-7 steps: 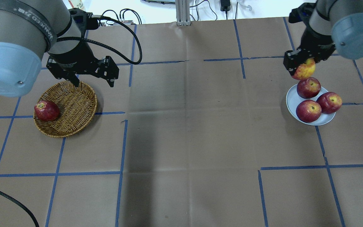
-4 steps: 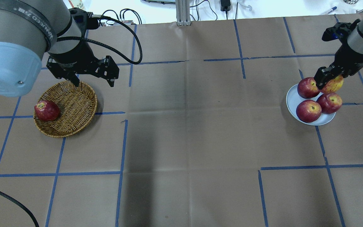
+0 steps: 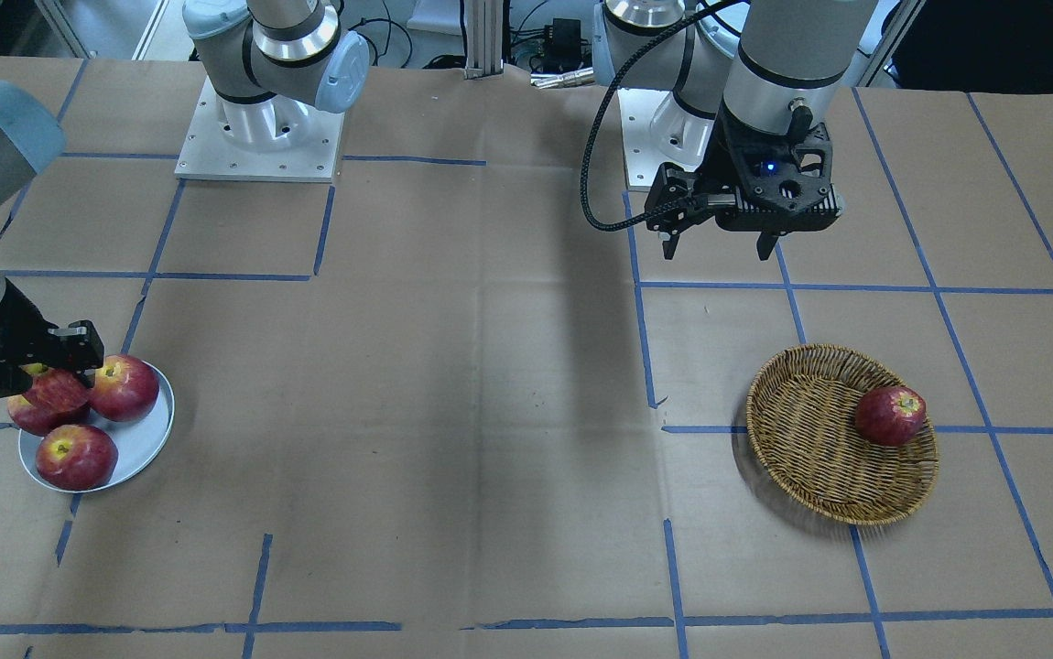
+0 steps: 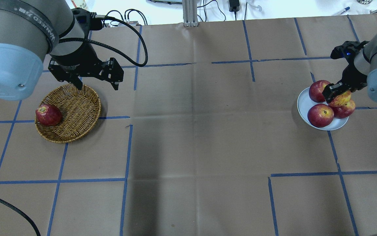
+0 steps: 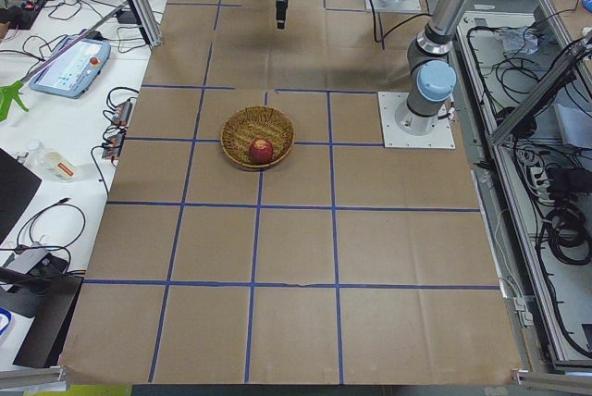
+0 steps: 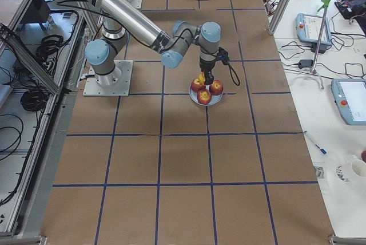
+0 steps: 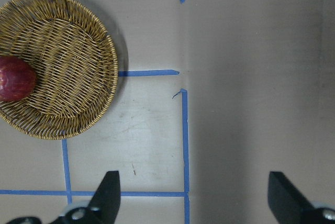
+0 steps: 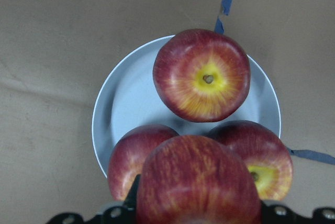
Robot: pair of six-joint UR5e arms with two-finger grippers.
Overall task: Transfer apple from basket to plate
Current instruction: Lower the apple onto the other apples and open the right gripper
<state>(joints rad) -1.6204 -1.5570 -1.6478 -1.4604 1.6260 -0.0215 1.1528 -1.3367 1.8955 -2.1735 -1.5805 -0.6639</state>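
Note:
My right gripper (image 4: 338, 94) is shut on the apple (image 4: 343, 99), a streaky pink-red one with yellow. It holds it low over the pale blue-grey plate (image 4: 303, 105), right above the three dark red apples there; I cannot tell whether it touches them. In the right wrist view the apple (image 8: 199, 182) fills the bottom, over the plate (image 8: 123, 103). The wicker basket (image 4: 77, 109) at the left holds one deep red apple (image 4: 48, 115). My left gripper (image 4: 96, 86) is open and empty above the basket's far rim.
Three glossy red apples (image 8: 201, 75) take up most of the plate, with bare plate on its left side. The table is brown paper with blue tape lines (image 4: 126, 149). A black cable (image 4: 132, 36) hangs off the left wrist.
My right gripper has carried the apple from behind the plate's far edge to the right, then down and in over the plate's apples. The left arm has not moved.

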